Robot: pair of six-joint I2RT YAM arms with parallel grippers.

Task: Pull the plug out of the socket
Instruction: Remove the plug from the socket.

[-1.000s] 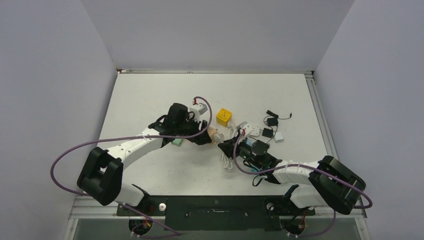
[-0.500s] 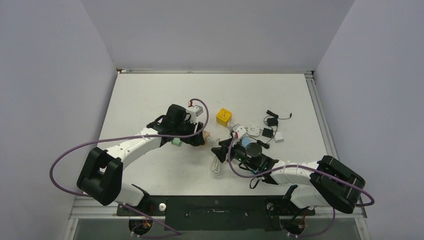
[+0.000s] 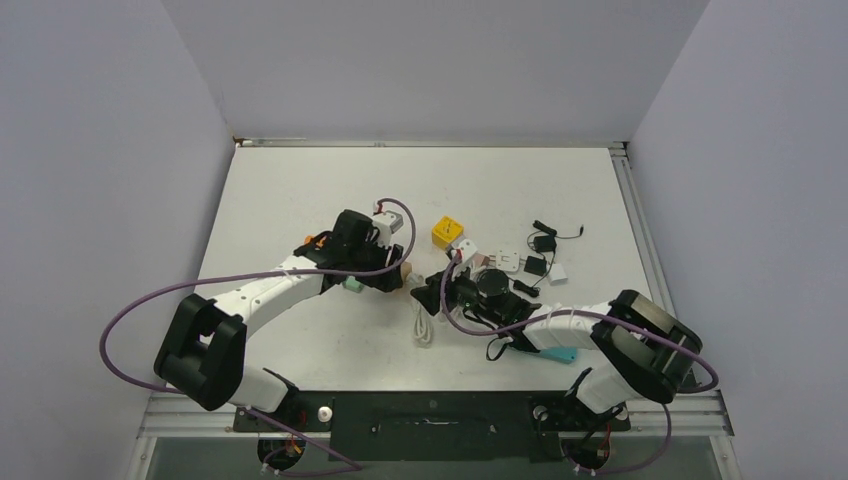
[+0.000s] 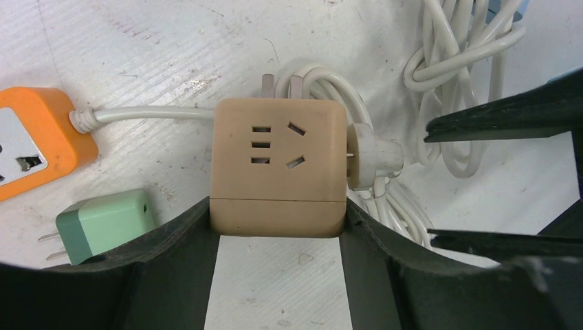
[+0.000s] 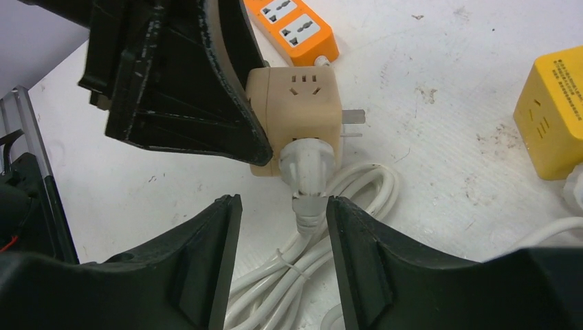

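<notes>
A beige cube socket (image 4: 278,165) is held above the table, and my left gripper (image 4: 276,213) is shut on its two sides. A white plug (image 4: 375,157) sticks out of its right face, with a thin gap and a pin showing between them. In the right wrist view the plug (image 5: 307,168) hangs from the socket (image 5: 295,103) just ahead of my right gripper (image 5: 283,203), which is open. Its fingers stand on either side of the plug's cable neck without clamping it. From above, both grippers meet at the socket (image 3: 400,270).
The plug's coiled white cable (image 5: 323,254) lies under my right gripper. An orange power strip (image 4: 27,141) and a green adapter (image 4: 103,223) lie left of the socket. A yellow cube socket (image 3: 447,232) and several small adapters (image 3: 540,262) sit behind and to the right.
My right gripper has opened and moved left up to the plug. The cable coil has slid left with it. My left gripper has shifted the socket slightly left.
</notes>
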